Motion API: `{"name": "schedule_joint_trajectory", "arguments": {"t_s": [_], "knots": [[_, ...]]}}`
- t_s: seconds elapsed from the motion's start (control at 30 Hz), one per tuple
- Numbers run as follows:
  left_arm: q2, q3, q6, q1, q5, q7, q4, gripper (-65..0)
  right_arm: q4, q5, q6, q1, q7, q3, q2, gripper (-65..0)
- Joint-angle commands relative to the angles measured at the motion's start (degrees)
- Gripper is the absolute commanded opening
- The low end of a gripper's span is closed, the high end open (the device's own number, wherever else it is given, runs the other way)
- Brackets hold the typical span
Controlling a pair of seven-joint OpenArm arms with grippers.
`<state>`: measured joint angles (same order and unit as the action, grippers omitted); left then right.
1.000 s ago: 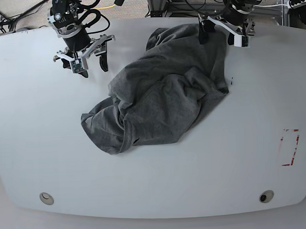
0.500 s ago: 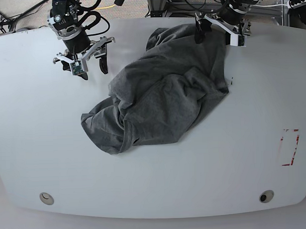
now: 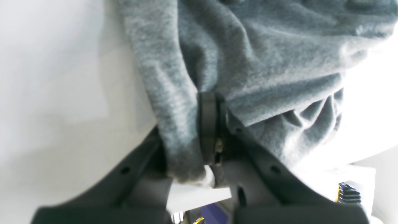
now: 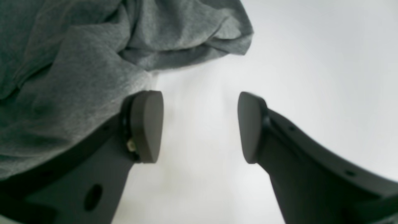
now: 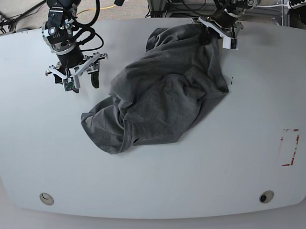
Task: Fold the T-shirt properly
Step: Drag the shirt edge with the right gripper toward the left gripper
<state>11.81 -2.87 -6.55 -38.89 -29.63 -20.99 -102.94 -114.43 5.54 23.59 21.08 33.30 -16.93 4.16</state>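
Crumpled heather-grey T-shirt (image 5: 162,89), soft wrinkled folds

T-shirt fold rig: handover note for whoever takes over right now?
Left gripper: shut on a fold of the T-shirt at its far edge, near the table's back rim.
Right gripper: open, holding nothing, over bare table just beside the shirt's edge.
T-shirt: crumpled in a heap mid-table, bunched and wrinkled, not spread flat.
Done: one grasp on the shirt only.
Left: get a second grasp with the right gripper, spread the shirt flat, then make all the folds.
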Motion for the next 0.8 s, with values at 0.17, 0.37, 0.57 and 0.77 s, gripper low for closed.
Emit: {"name": "schedule_joint_trajectory", "arguments": {"t_s": [0.17,0.37,0.57,0.77], "knots": [[3.6,0.9,0.3,-1.0,0.3,-1.4,-0.3,-65.0,-0.8,0.7,-0.4,-10.6,7.7,-0.3,1.5,-29.0],[5.1,1.8,0.3,-1.6,0.3,-1.4,-0.4,-65.0,1.4,0.7,7.5,-19.9,15.5,-0.2,0.0,-28.9],[7.0,3.9,0.3,-2.4,0.4,-1.3,-0.7,-65.0,7.7,0.7,15.2,-27.4,21.6,-0.1,-1.6,-29.0],[7.0,7.8,0.3,-3.3,0.5,-1.4,-0.7,-65.0,12.0,0.7,16.4,-29.6,27.5,5.9,-2.6,-29.2]]}}
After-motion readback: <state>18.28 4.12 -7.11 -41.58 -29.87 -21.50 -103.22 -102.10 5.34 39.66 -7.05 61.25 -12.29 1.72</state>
